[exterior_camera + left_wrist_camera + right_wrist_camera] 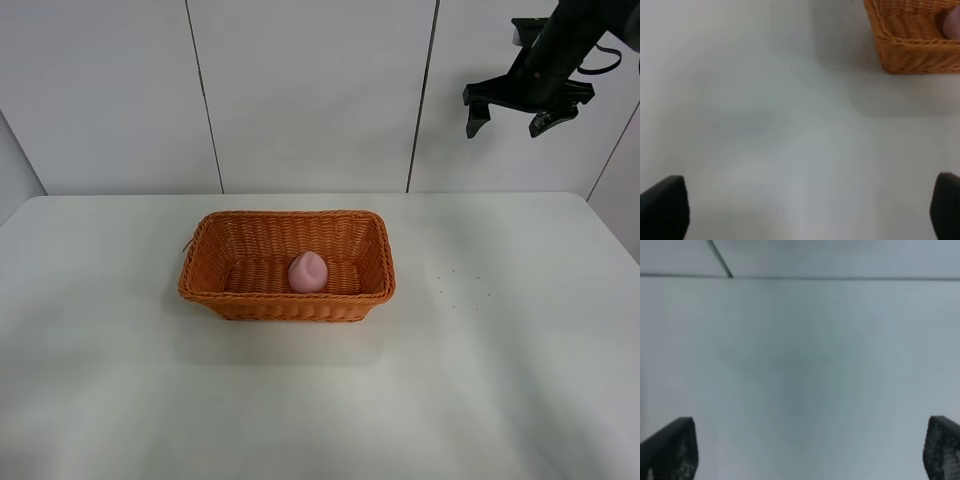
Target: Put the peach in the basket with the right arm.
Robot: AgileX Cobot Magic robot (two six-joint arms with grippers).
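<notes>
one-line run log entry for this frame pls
peach: inside basket | right gripper: open, empty, raised above table's far right | left gripper: open, empty, over bare table | task: looks done

From my high camera, the basket (287,265) sits on the table (520,380) just left of centre, its long sides running left to right. The peach (308,271) lies inside it, a little toward 3 o'clock of the basket's middle and close to the near wall. The right arm (545,60) hangs well above the table at about 2 o'clock from the basket, far apart from it, in front of the wall (310,90) behind the table.
</notes>
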